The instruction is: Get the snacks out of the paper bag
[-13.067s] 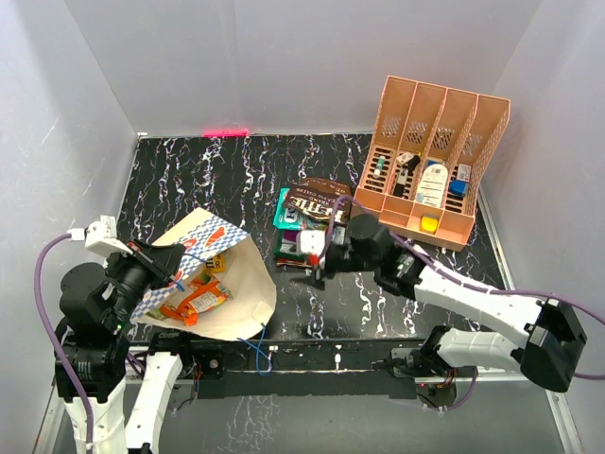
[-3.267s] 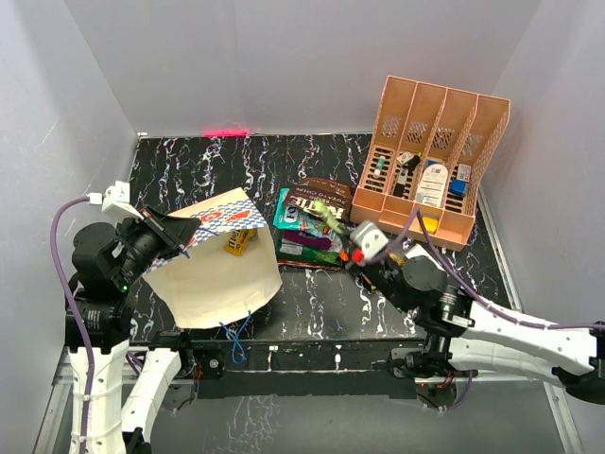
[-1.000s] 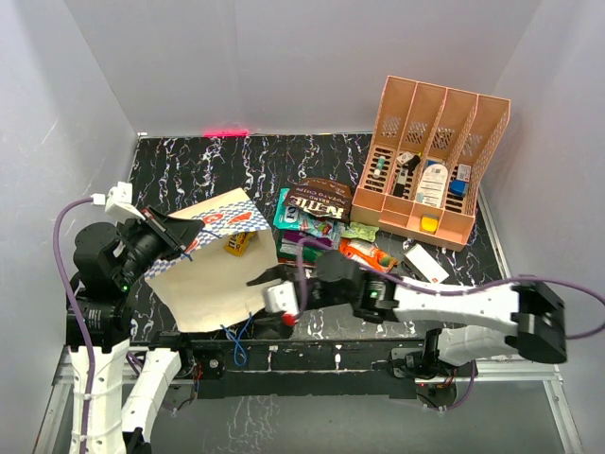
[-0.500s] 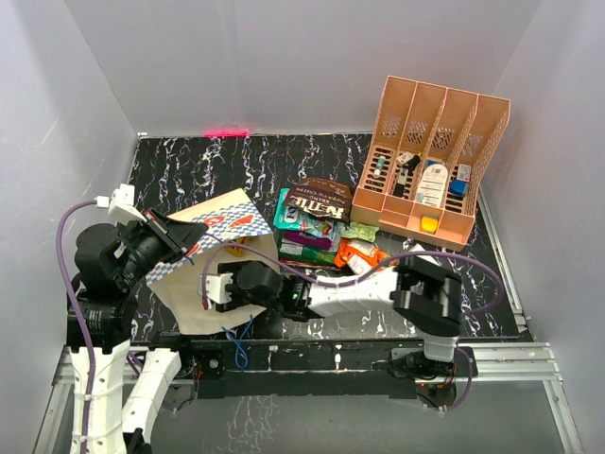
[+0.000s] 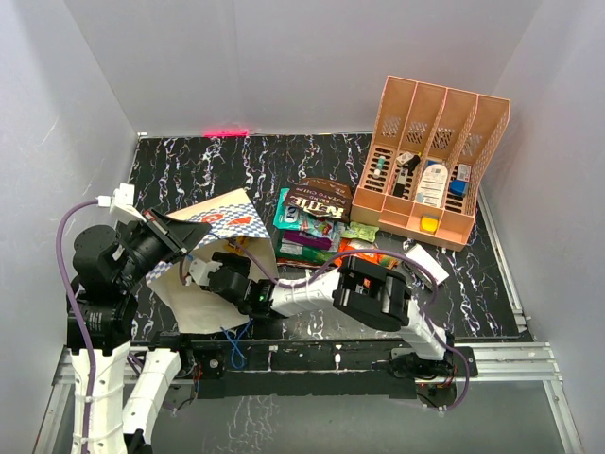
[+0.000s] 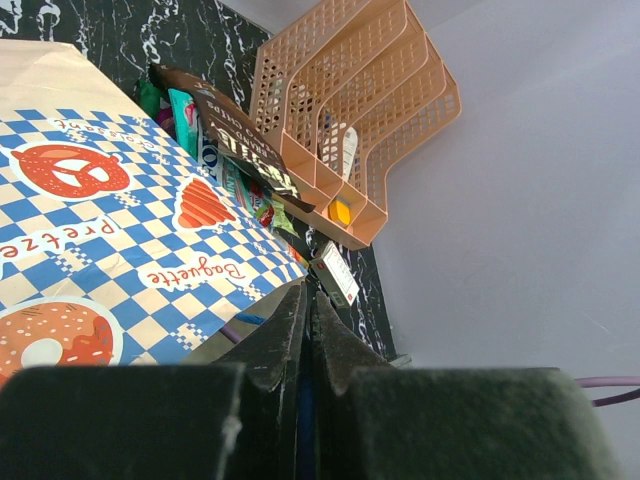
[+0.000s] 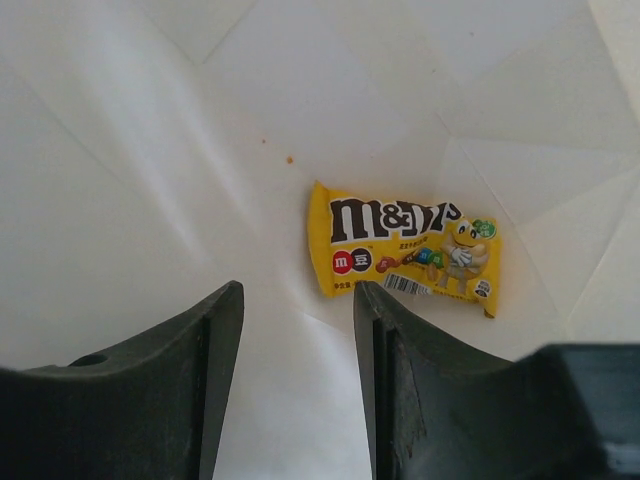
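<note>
The paper bag lies on its side at the left, its checked outside up. My left gripper is shut on its upper rim, with the blue cord between the jaws, and holds the mouth up. My right arm reaches left into the bag's mouth. Inside, a yellow M&M's packet lies flat on the cream paper. My right gripper is open just short of it, with nothing between its fingers; the packet sits beyond the right fingertip. Several snacks lie piled right of the bag.
A salmon-orange slotted rack with small bottles and a yellow block stands at the back right. A small white-and-red flat box lies in front of it. The snack pile is close behind my right arm.
My right arm has swung left from beside the bag into its mouth, and its jaws have narrowed. The left gripper keeps the bag's rim raised.
</note>
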Robot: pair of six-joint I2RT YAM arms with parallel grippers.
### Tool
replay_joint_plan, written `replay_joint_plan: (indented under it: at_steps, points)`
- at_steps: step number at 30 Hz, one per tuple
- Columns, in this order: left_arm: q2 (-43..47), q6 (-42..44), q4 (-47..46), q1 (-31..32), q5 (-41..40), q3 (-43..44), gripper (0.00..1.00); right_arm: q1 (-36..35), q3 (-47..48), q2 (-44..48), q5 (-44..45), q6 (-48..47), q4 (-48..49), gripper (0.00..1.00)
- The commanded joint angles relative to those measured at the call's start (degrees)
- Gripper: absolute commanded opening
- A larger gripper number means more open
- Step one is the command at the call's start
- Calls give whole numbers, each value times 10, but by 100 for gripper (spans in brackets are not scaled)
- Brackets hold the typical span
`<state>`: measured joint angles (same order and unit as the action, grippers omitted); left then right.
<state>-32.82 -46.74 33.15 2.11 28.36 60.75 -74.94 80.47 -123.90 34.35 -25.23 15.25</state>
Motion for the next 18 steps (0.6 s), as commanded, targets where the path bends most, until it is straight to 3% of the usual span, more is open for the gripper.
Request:
replay_joint_plan:
  at_steps: [1,4,10,15,18]
  points:
    - [2,-11,-19,2,28,9,0,5,37,-16,54,21,36,50]
    - [-1,-5,-15,2,28,21,0,10,45,-29,68,14,36,53]
    - [5,-14,-25,2,40,9,0,34,59,-54,82,20,48,70]
    - [3,-16,-21,2,39,4,0,48,89,-84,81,33,52,76]
    - [4,-16,-19,2,36,5,0,51,110,-104,86,44,57,88]
